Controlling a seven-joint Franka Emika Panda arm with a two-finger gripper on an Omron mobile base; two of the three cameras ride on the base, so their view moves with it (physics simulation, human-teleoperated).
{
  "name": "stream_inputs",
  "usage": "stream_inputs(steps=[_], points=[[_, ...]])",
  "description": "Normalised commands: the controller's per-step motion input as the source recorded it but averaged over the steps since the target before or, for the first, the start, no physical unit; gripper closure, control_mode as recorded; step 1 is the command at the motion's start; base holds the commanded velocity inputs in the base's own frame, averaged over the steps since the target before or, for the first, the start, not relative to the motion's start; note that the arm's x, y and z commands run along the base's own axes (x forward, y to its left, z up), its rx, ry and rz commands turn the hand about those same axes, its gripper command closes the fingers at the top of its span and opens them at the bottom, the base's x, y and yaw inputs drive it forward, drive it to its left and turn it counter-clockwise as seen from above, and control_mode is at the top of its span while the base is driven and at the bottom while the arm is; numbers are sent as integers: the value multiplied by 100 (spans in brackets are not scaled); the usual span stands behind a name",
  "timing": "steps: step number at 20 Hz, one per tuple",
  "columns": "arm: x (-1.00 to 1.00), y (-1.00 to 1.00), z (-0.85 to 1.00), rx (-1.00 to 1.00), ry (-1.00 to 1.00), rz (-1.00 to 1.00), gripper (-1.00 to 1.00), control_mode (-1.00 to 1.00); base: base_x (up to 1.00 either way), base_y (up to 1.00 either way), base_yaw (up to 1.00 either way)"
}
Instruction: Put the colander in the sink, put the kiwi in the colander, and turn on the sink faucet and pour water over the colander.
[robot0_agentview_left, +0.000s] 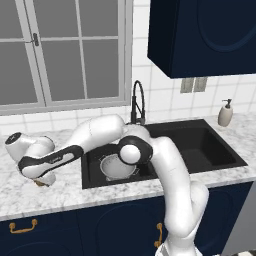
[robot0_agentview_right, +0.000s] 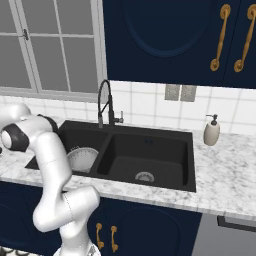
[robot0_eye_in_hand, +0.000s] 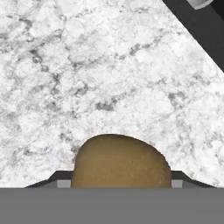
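While the white arm reaches far out over the white marble table (robot0_agentview_left: 65, 192), you can see the claw (robot0_eye_in_hand: 118, 183) low above the stone, with the small brown oval kiwi (robot0_eye_in_hand: 120, 162) lying directly between its two dark fingers (robot0_eye_in_hand: 61, 180). In the hand view the fruit fills the gap between them, and one finger tip shows at each side of it. I cannot tell if the tips already touch the skin, so I cannot say that the claw holds the kiwi; the jaws stand about as wide as the fruit. In the left base view the kiwi (robot0_agentview_left: 39, 183) shows as a small brown spot under the hand, resting on the table.

Away from the claw, toward the arm's base, there is the matte black double-basin sink (robot0_agentview_left: 200, 165). The silver-grey metal colander with small holes (robot0_agentview_left: 119, 168) sits upright in the basin that is nearer to the claw. Behind this basin, farther from the claw, stands the tall black gooseneck faucet with the coiled spout (robot0_agentview_left: 137, 102). On the far side of the sink, well apart from the claw, a beige soap dispenser bottle with a pump (robot0_agentview_left: 225, 114) stands on the table.
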Motion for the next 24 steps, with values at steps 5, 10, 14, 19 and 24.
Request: stream_inputs(steps=[5, 10, 14, 19, 24], points=[[-46, -100, 26, 19, -24, -8, 100, -100, 0, 0, 0], [-27, -100, 65, 13, -10, -4, 100, -100, 0, 0, 0], [-7, -100, 51, 12, -20, 0, 100, -100, 0, 0, 0], [0, -100, 35, 6, -5, 3, 100, -100, 0, 0, 0], [0, -100, 35, 0, 0, 5, 100, -100, 0, 0, 0]])
